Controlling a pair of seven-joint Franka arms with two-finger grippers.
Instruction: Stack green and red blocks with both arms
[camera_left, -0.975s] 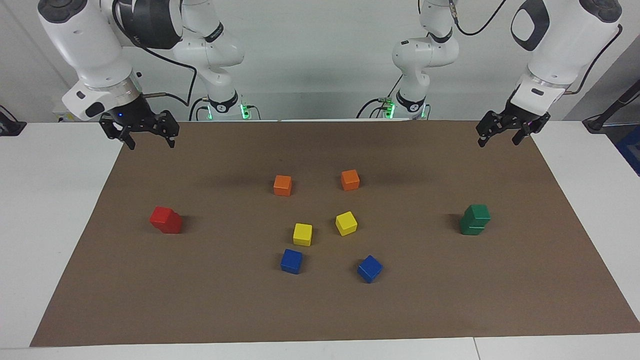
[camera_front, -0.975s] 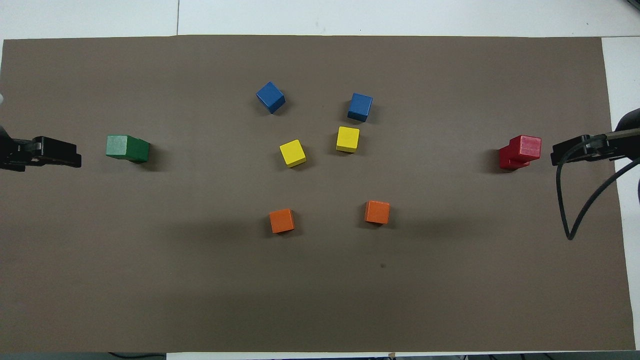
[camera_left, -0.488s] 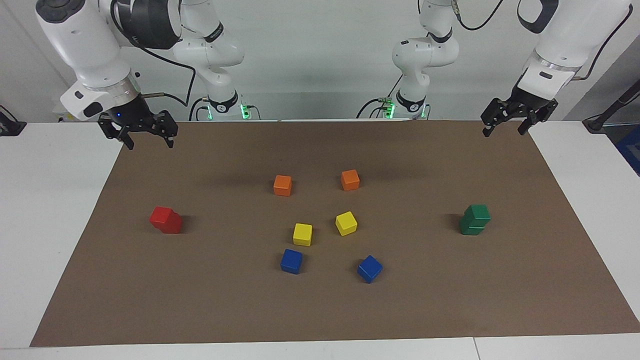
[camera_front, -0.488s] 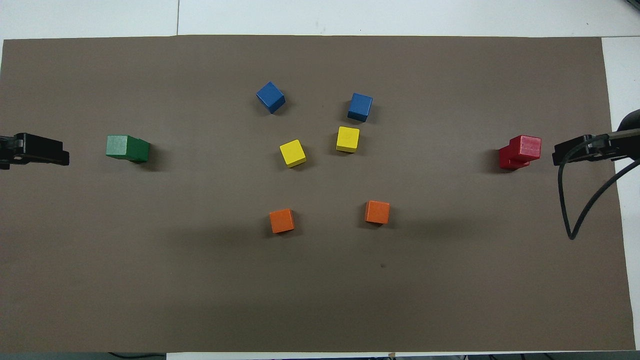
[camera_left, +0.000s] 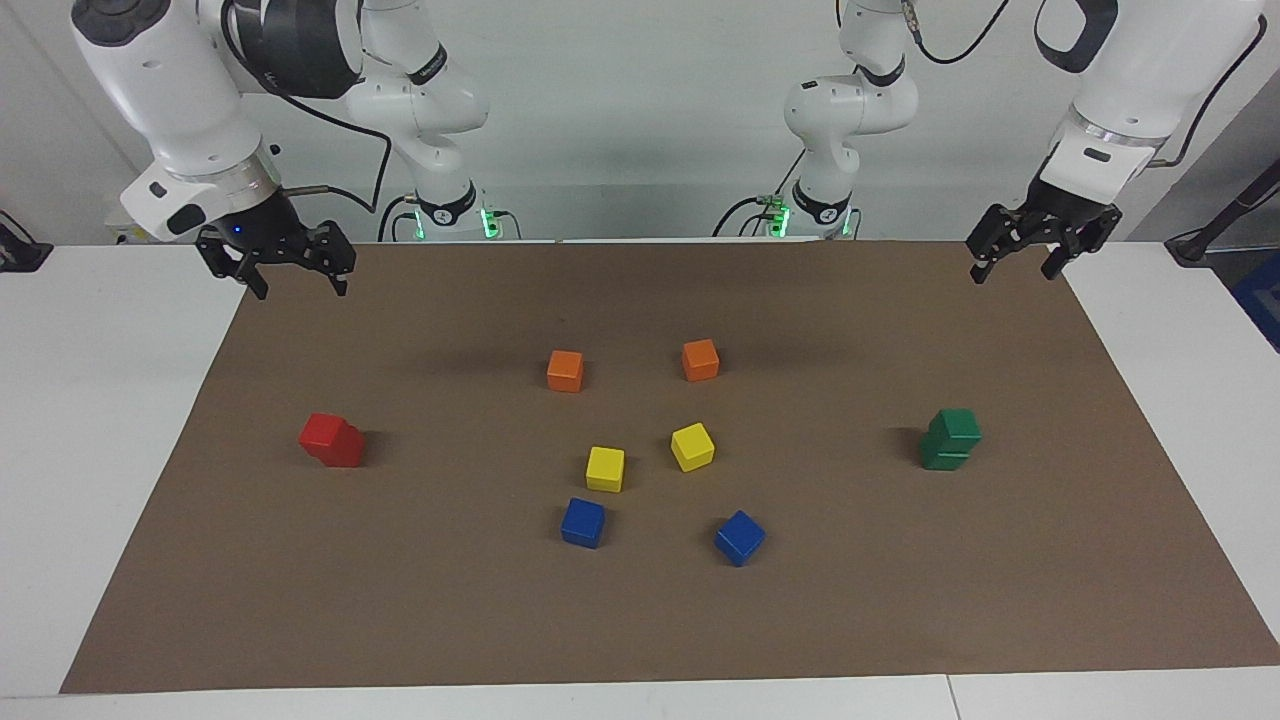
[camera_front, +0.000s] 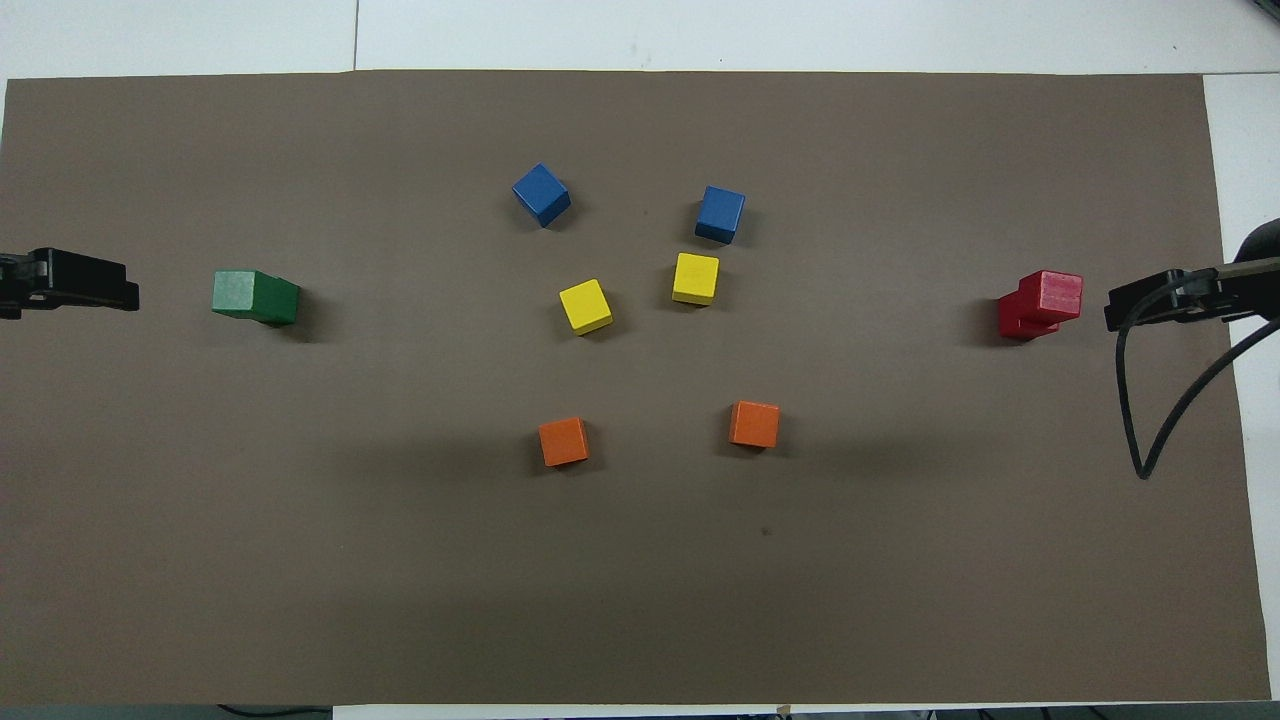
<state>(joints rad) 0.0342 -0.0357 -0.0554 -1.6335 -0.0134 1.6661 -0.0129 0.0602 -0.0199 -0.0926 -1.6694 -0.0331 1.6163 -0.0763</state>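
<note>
Two dark green blocks (camera_left: 950, 440) stand stacked, the upper one slightly offset, toward the left arm's end of the brown mat; the stack also shows in the overhead view (camera_front: 255, 297). Two red blocks (camera_left: 332, 440) stand stacked and offset toward the right arm's end, also in the overhead view (camera_front: 1040, 303). My left gripper (camera_left: 1012, 274) is open and empty, up in the air over the mat's edge at its own end (camera_front: 70, 282). My right gripper (camera_left: 300, 290) is open and empty, raised over the mat's edge at its end (camera_front: 1150, 302).
Two orange cubes (camera_left: 565, 370) (camera_left: 700, 359), two yellow cubes (camera_left: 605, 468) (camera_left: 692, 446) and two blue cubes (camera_left: 583, 522) (camera_left: 739, 537) lie loose in the middle of the mat (camera_left: 480, 620). White table borders the mat. A black cable (camera_front: 1150, 420) hangs from the right arm.
My left gripper has risen and drawn back toward its end of the table, away from the green stack. The right gripper has barely moved. No block has moved.
</note>
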